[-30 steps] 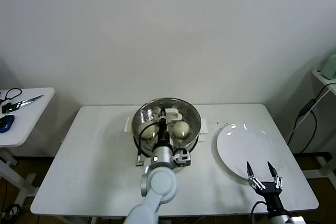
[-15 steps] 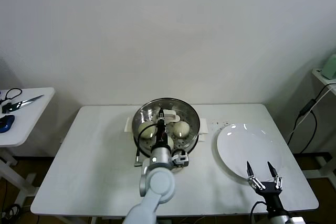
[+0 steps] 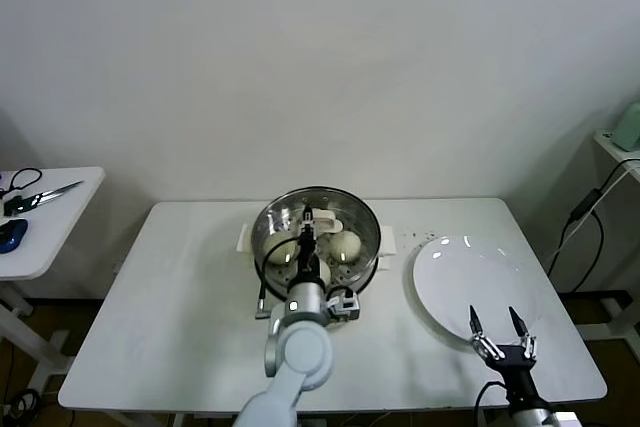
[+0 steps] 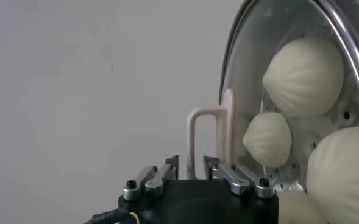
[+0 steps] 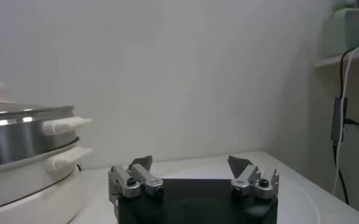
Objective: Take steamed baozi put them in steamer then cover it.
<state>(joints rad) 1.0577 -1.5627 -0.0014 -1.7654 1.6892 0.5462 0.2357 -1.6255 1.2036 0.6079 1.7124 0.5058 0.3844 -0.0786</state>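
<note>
On white table by pale wall: lidded steamer, left claw astride cover handle, grip unclear; right claw spread above plate.

The left gripper has its fingers either side of the white handle of the cover, which closes off the steamer. The right gripper hangs with jaws apart over the near rim of the plate, with bare table well off to its left.

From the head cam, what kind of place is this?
Looks like a lab or test room staged as a kitchen, not a real one: a plain white table against a bare wall, holding only a steamer and a plate, plus a side table with scissors.
</note>
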